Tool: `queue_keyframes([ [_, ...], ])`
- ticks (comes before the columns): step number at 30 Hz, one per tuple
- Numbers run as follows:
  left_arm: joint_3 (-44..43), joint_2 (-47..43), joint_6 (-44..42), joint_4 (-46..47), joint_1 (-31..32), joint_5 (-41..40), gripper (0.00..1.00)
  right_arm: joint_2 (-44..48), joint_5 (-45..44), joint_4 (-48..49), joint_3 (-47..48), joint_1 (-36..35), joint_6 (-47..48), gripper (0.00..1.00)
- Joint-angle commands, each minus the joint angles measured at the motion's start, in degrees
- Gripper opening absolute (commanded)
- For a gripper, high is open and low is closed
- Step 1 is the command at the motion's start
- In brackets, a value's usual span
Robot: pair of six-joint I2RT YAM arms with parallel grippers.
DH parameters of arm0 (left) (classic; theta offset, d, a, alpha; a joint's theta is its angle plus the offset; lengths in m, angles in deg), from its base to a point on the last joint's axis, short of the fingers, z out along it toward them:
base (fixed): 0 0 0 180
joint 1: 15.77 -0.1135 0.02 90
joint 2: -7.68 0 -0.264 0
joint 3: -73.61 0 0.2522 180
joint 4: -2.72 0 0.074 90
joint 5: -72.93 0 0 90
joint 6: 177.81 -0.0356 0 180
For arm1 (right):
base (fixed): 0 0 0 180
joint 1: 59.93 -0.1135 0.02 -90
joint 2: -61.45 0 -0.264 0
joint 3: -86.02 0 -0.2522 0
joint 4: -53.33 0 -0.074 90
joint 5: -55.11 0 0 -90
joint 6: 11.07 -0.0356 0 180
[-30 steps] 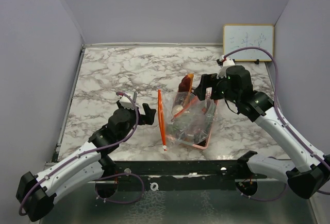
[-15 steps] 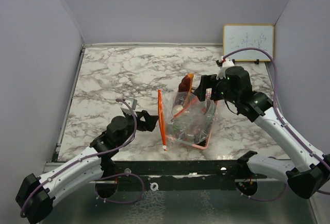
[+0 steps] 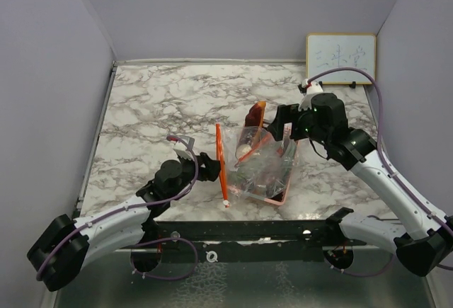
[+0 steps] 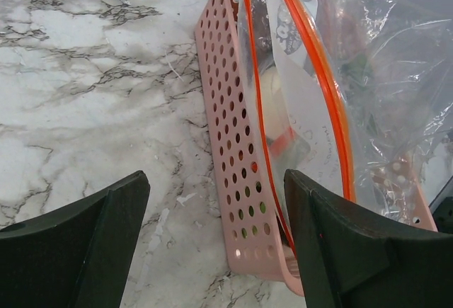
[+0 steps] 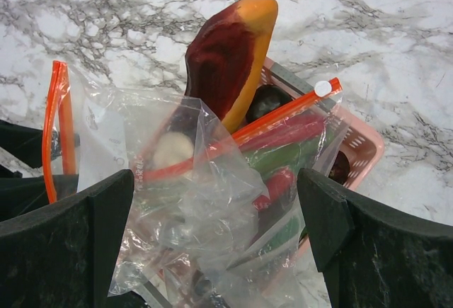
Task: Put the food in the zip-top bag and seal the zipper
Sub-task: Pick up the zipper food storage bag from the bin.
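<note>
Forward toward the bag the left gripper has slid, low over the table. Its fingers have narrowed slightly but are wide enough to frame the orange zipper and the basket wall, probably to pinch the strip. The bag lies draped across the top of the basket, with most of the food still in the basket under it. Beyond it, the right gripper hovers spread wide and empty beside a tall red-orange piece, which may need tucking in.
</note>
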Motion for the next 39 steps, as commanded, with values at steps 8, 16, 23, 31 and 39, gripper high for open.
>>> queue_keyframes([
  [8,2.06,11.92,5.39,21.60,0.40,7.41,0.57,2.38,1.77,0.91,-2.71,-0.33,-0.22,0.99],
  [16,-3.49,2.08,6.18,8.57,0.41,7.35,0.00,3.44,-3.20,-3.22,-1.95,-0.33,-1.70,0.99],
  [23,-13.52,-16.40,2.15,-19.23,0.32,-6.06,0.00,5.11,-10.55,-10.55,-1.99,-0.33,-4.64,0.99],
  [31,-20.98,-25.01,0.20,-36.78,0.33,-19.53,0.00,4.57,-10.95,-12.32,-6.04,-0.33,-7.90,0.99],
  [39,-22.66,-25.05,-0.32,-40.70,0.31,-20.77,0.00,1.03,-6.02,-8.77,-9.07,-0.33,-10.68,0.74],
])
